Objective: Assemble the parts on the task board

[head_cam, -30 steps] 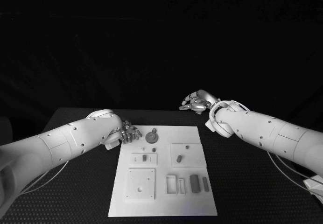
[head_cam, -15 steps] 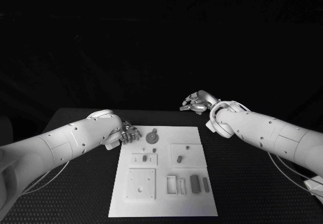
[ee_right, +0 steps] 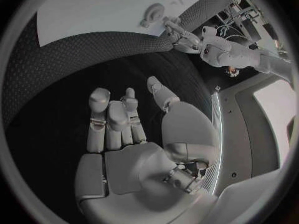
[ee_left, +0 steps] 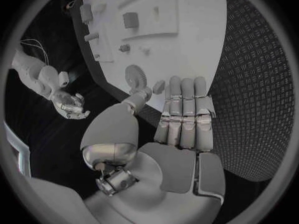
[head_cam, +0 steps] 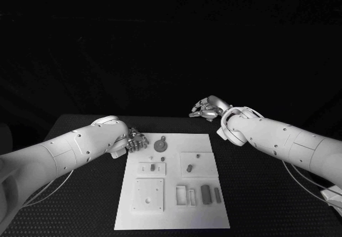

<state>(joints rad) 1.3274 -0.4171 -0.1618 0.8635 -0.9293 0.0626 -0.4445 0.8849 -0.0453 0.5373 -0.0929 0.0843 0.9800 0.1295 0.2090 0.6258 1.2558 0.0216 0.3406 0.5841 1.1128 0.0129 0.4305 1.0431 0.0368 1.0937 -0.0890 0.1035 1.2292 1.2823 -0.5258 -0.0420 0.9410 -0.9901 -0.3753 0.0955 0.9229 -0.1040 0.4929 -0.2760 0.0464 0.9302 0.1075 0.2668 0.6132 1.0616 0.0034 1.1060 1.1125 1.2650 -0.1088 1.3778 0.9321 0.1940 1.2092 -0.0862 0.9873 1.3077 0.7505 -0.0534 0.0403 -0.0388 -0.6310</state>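
— Which of your hands is nearer the work?

— My left hand [head_cam: 135, 141]. It sits at the far left corner of the white board [head_cam: 214, 207], fingers [ee_left: 184, 109] laid out straight and side by side, holding nothing. My right hand [head_cam: 208, 109] hangs off beyond the board's far edge, well apart from every part, fingers loosely curled and empty.

— And the piece you'd go for?

— The small round gear [head_cam: 161, 145], I judge. It lies flat on the board near the far edge, just beside my left fingertips, towards the board's middle. The wrist view shows the gear [ee_left: 134, 76] just past my thumb tip, not touched.

— Any long axis to mind?

— It's a disc with a small stub on its far side, which I can't make out. The reach is short and inward.
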